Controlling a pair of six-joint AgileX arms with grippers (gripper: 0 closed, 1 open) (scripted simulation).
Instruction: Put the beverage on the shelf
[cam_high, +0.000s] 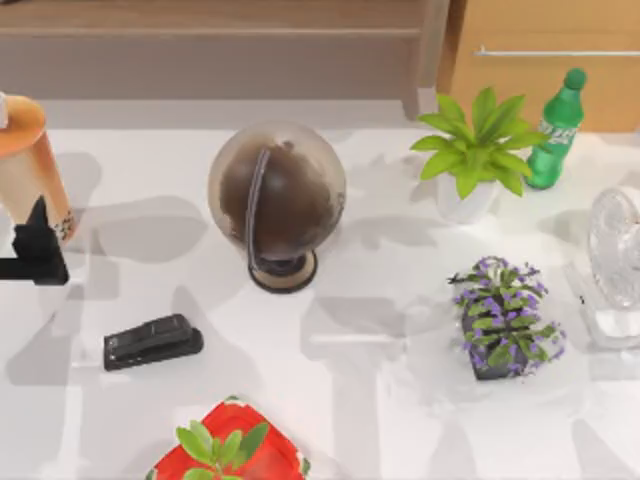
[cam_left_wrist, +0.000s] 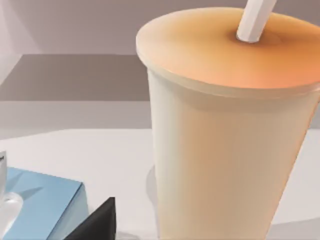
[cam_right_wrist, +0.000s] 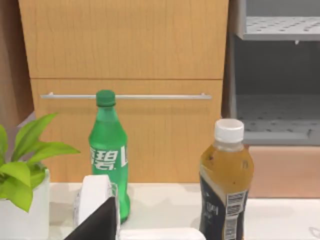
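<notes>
The beverage (cam_high: 30, 165) is a tall cup with an orange lid and cream sides, standing at the table's far left edge. In the left wrist view the beverage (cam_left_wrist: 225, 150) looms close, with a white straw through its lid. My left gripper (cam_high: 38, 240) sits at the cup's base on its near side. One dark fingertip (cam_left_wrist: 97, 222) shows with a gap between it and the cup wall, so the gripper is open. The shelf (cam_high: 200, 18) is a long brown board with a grey-brown recess across the back, ending in a wooden post (cam_high: 432, 60). A finger (cam_right_wrist: 100, 220) of my right gripper shows low in the right wrist view.
A dark globe (cam_high: 277, 200) stands mid-table, with a black stapler (cam_high: 152, 341) in front of it. On the right are a green plant (cam_high: 480, 150), a soda bottle (cam_high: 556, 125), purple flowers (cam_high: 505, 315) and a white fan (cam_high: 615, 260). A blue box (cam_left_wrist: 40, 205) lies by the cup.
</notes>
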